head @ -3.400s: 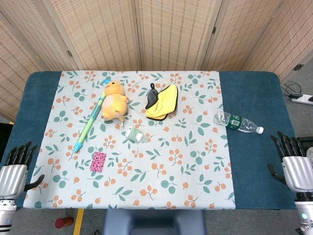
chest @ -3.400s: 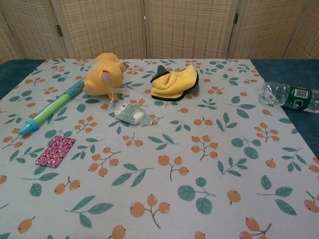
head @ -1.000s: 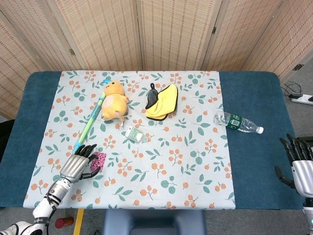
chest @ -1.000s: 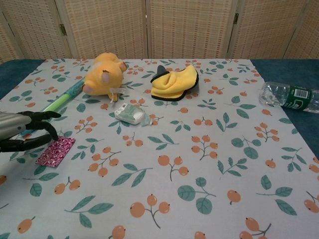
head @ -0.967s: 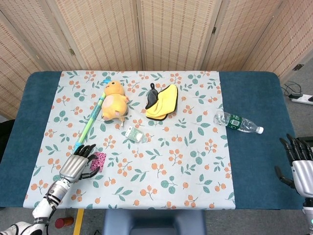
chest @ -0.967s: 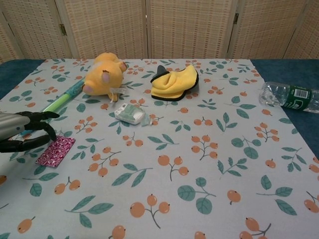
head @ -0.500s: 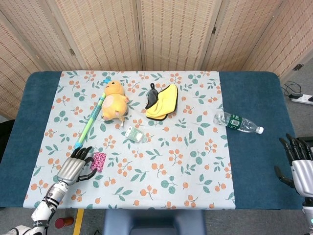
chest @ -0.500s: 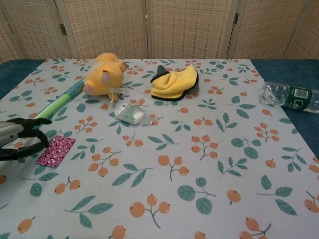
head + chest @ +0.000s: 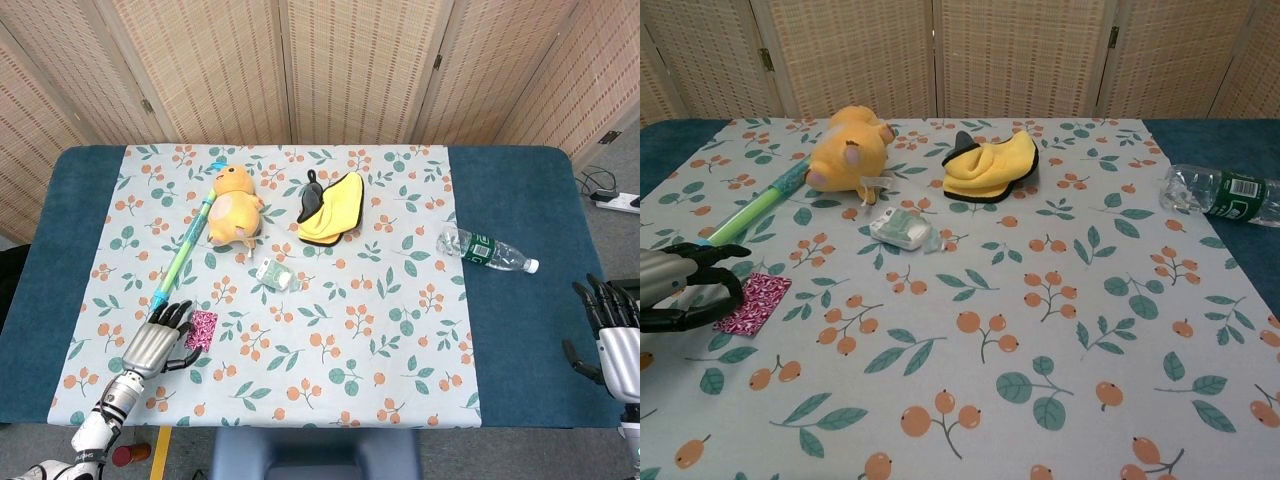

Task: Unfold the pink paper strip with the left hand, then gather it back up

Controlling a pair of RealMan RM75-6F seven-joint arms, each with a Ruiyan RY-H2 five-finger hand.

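The pink paper strip (image 9: 202, 328) (image 9: 755, 301) lies folded as a small patterned rectangle on the floral cloth, front left. My left hand (image 9: 155, 343) (image 9: 682, 285) sits just to its left, fingers curved and apart, their tips over the strip's near edge; whether they touch it I cannot tell. The hand holds nothing. My right hand (image 9: 612, 340) rests off the table's right front corner, fingers spread, empty; the chest view does not show it.
A green and blue pen (image 9: 182, 252) lies diagonally just beyond the left hand. An orange plush (image 9: 234, 206), a small wrapped packet (image 9: 274, 273), a yellow and black cloth (image 9: 333, 208) and a plastic bottle (image 9: 486, 250) lie further back and right.
Since 3.4 s ago my left hand came in from the table's left corner to the strip. Over the last second it shifted slightly; the strip has not moved.
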